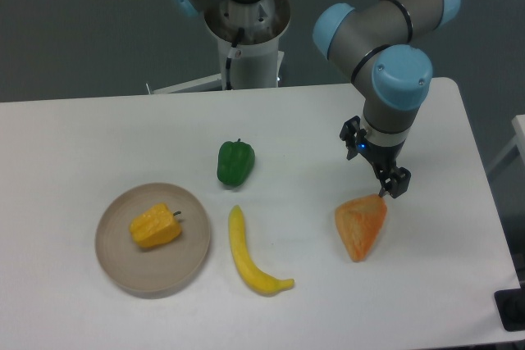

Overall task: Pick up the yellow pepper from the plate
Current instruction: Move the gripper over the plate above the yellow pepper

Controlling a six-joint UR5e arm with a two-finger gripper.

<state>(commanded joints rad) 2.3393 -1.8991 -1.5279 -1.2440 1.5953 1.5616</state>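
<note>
Risk first: gripper (392,188) poised at the wrong fruit, tip above or perhaps touching the upper corner of the orange wedge slice (361,226) on the right side of the table (74,137). Fingers seen nearly edge-on; apart, with nothing clamped between them. Yellow pepper (155,226) lying on its side on the plate (123,272), far left, stem toward the right, well apart from the tool. Between the two: banana (250,256) just beside the plate's right rim, green pepper (235,162) farther back. Probable trouble: a low sweep leftward, knocking the wedge, clipping the banana and shoving it against the plate. Also likely: a descent on the wedge itself, similar in colour, mistaken for the target. At the plate, further hazards: lobed, rounded skin apt to slip or roll out of a narrow two-finger pinch; fingertips striking the raised rim and tipping or dragging the plate; pinching across the stem rather than the body. Safer by judgement: staying clear while crossing, coming down over the pepper's middle.
</note>
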